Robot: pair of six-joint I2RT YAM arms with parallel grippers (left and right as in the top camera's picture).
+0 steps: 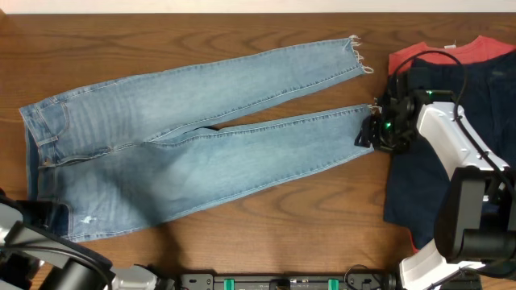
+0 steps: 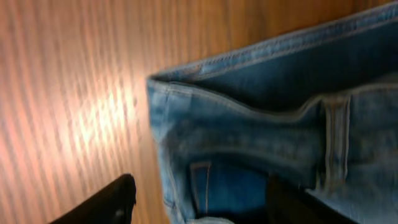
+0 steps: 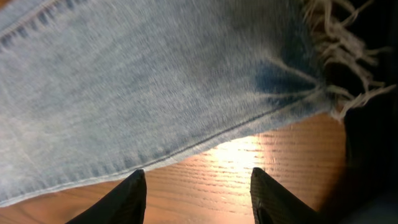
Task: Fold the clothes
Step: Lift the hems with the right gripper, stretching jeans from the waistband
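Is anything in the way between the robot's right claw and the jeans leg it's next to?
No, nothing visible is in the way. The right gripper hangs open over bare table, right beside the edge of the jeans leg, near the frayed hem. Only wood shows between them.

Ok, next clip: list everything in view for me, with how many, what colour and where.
jeans: one pair, light blue, spread flat across the table, waist at the left, frayed hems toward the right
dark garment: one, navy, at the table's right end
red garment: one, red, showing from under the dark garment
table: one, brown wood, under everything
black rail: one, black with green parts, along the near edge
left hand: one, black fingers, open, at the jeans' waistband corner
right hand: one, black fingers, open, beside the nearer leg's frayed hem
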